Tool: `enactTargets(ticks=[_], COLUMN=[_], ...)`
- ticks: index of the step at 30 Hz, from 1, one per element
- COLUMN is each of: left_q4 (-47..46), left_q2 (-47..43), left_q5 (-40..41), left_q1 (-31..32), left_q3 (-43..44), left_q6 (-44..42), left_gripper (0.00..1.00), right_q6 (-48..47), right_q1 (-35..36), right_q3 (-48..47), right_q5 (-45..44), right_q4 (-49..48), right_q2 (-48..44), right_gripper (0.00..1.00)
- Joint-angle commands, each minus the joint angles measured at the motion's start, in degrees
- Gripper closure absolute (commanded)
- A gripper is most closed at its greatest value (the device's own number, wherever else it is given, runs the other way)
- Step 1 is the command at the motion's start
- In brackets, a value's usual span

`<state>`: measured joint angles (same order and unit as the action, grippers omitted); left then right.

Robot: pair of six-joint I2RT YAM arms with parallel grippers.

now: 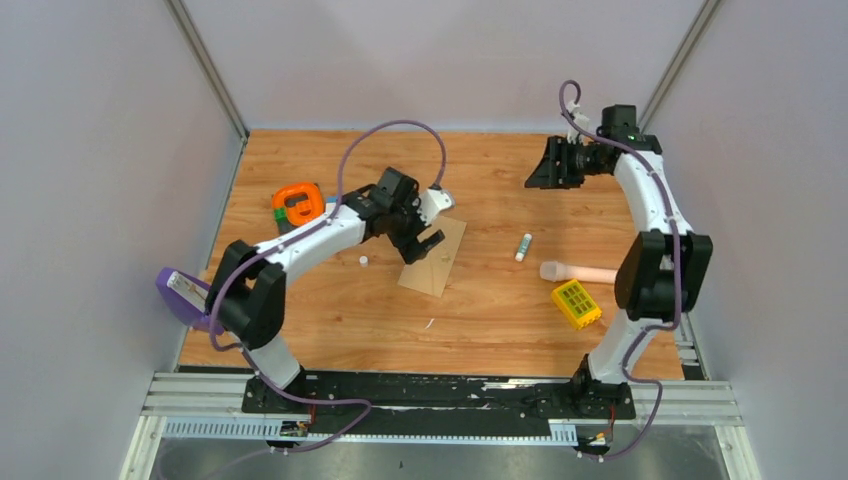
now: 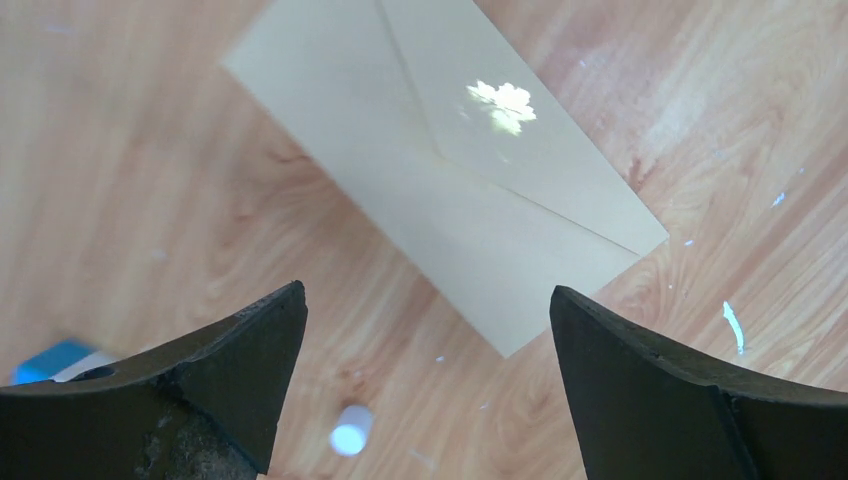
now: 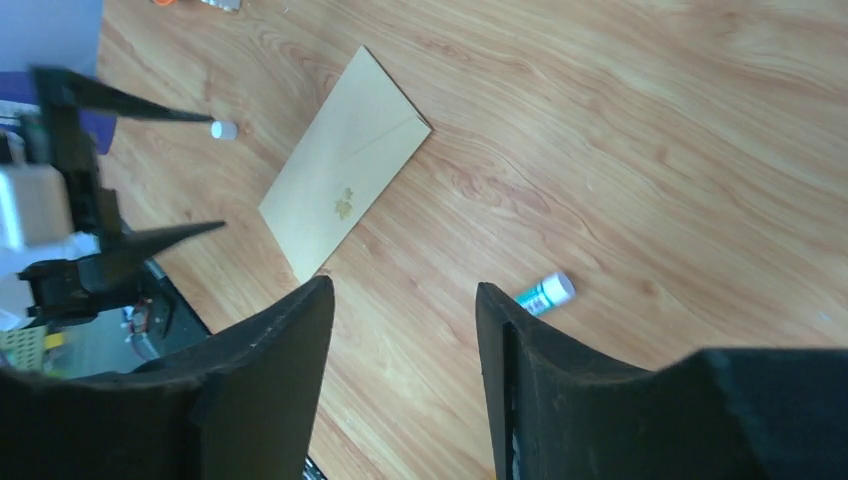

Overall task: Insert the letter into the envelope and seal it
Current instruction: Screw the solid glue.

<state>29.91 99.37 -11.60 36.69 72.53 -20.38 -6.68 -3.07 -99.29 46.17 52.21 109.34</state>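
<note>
The tan envelope (image 1: 437,258) lies flat on the wooden table, left of centre. Its pointed flap is folded down, and a gold leaf mark (image 2: 505,105) sits on the flap. The letter shows in no view. My left gripper (image 1: 425,245) hovers over the envelope's near-left part with its jaws wide open and nothing between them; in the left wrist view the left gripper (image 2: 428,300) frames the lower corner of the envelope (image 2: 450,170). My right gripper (image 1: 535,170) is raised at the back right, far from the envelope (image 3: 340,195). The right gripper (image 3: 402,290) is open and holds nothing.
A glue stick (image 1: 523,247) lies right of the envelope, and a small white cap (image 1: 363,261) lies left of it. An orange tape measure (image 1: 298,203) sits at the back left. A pink cylinder (image 1: 578,271) and a yellow block (image 1: 576,304) lie by the right arm. A purple object (image 1: 185,297) hangs off the table's left edge.
</note>
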Motion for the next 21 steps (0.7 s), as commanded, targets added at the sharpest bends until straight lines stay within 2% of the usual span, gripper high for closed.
enactTargets(ticks=[1,3,4,5,8,12,15,18,21], left_q4=[-1.22,0.31,0.67,1.20,2.34,2.78,2.97,4.59,6.14], left_q2=[-7.50,-9.38,-10.04,-11.49,-14.63,-19.37,-22.99,-25.97,-27.91], left_q5=[-0.24,-0.47,-0.55,-0.69,-0.83,-0.23,1.01,1.07,0.65], left_q1=[-3.89,-5.17,-5.59,-6.35,-7.58,-8.97,-9.96,-11.04,-11.35], left_q3=[2.56,3.00,3.03,2.70,1.58,-0.93,-2.58,-3.92,-5.42], left_q6=[-0.52,-1.94,-2.29,-2.82,-3.73,-4.54,-4.72,-5.58,-7.65], left_gripper=[0.00,0.00,0.00,0.00,0.00,0.00,0.00,0.00,0.00], right_q6=[-6.83,-9.47,-11.25,-13.01,-15.87,-18.82,-21.95,-32.04,-46.50], right_q1=[-1.37,-2.02,-2.37,-2.87,-6.03,-6.74,-6.69,-6.28,-6.09], right_q3=[6.87,10.00,12.02,13.59,19.57,26.98,27.15,31.82,39.64], right_q5=[-4.05,-3.47,-2.73,-0.98,6.92,8.62,12.17,12.96,10.40], right_q4=[-4.04,-4.70,-5.29,-5.89,-9.19,-11.98,-9.23,-12.50,-17.21], right_q2=[-12.65,-17.35,-19.72,-22.37,-28.97,-33.92,-35.94,-43.60,-49.04], right_gripper=[0.38,0.21,0.04,0.01,0.00,0.00,0.00,0.00,0.00])
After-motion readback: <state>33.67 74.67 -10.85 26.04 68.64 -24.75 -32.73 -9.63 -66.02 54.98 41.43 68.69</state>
